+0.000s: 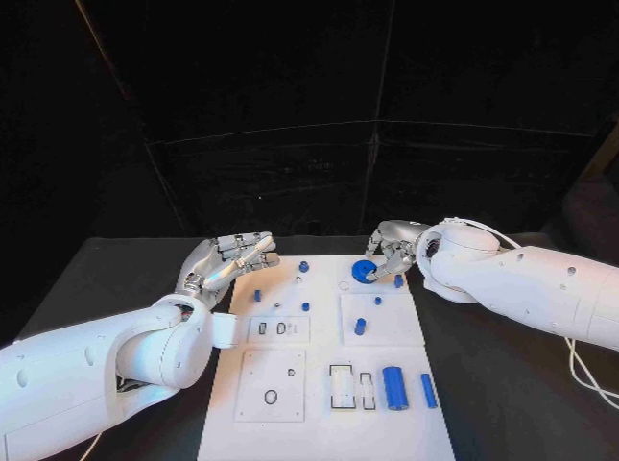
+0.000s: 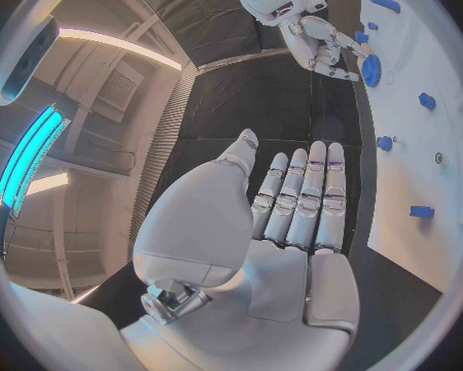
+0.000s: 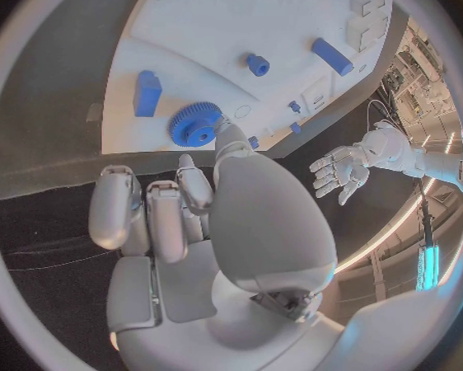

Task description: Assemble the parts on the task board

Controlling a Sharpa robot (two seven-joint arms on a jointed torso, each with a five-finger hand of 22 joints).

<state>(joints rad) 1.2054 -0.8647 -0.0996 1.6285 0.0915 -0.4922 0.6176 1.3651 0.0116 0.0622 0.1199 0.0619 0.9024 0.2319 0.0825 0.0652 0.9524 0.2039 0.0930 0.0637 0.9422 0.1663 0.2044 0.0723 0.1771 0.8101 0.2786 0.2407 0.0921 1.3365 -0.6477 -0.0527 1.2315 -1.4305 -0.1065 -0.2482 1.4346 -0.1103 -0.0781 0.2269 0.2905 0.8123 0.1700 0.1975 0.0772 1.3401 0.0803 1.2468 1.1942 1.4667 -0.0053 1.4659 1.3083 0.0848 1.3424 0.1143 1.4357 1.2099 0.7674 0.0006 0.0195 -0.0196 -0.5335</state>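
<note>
The white task board (image 1: pixel 323 423) lies in the middle of the black table. A blue gear (image 1: pixel 363 272) lies flat near the board's far edge. My right hand (image 1: pixel 392 252) hovers beside it with its fingers curled in; in the right wrist view the thumb tip touches the rim of the gear (image 3: pixel 195 124), and nothing sits in the hand (image 3: pixel 180 223). My left hand (image 1: pixel 226 261) is raised at the board's far left corner, fingers straight and together, holding nothing (image 2: pixel 293 214). Small blue pegs (image 1: pixel 303 266) (image 1: pixel 256 295) stand between the hands.
A blue cylinder (image 1: pixel 393 387) and a blue bar (image 1: pixel 428 390) lie on the board's near right part. Another blue peg (image 1: pixel 361 327) stands mid-board. White inset plates with slots (image 1: pixel 279 329) (image 1: pixel 272 384) sit on the left half. Black table surrounds the board.
</note>
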